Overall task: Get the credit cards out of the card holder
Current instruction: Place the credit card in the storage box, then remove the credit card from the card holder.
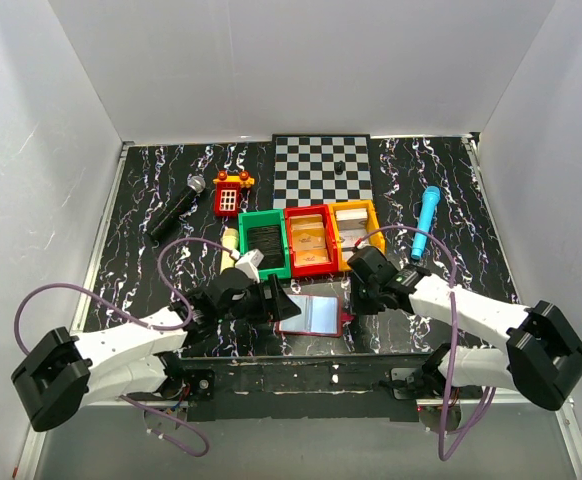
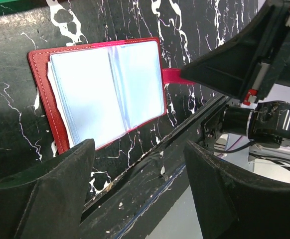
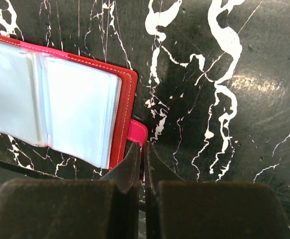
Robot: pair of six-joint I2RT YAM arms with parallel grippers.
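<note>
White plastic links and chunky black joint housings on left arm (image 1: 121,347) and right arm (image 1: 471,315). Thin purple cables (image 1: 451,350) loop off both. The left gripper (image 2: 139,147) and right gripper (image 3: 141,149) have black wedge-shaped fingers (image 2: 55,189) with a matte, fuzzy texture. Small red bit (image 2: 249,93) on right gripper's body.

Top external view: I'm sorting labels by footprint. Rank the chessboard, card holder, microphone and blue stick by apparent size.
1. chessboard
2. card holder, lying open
3. microphone and blue stick: both long and thin, too alike to rank.
</note>
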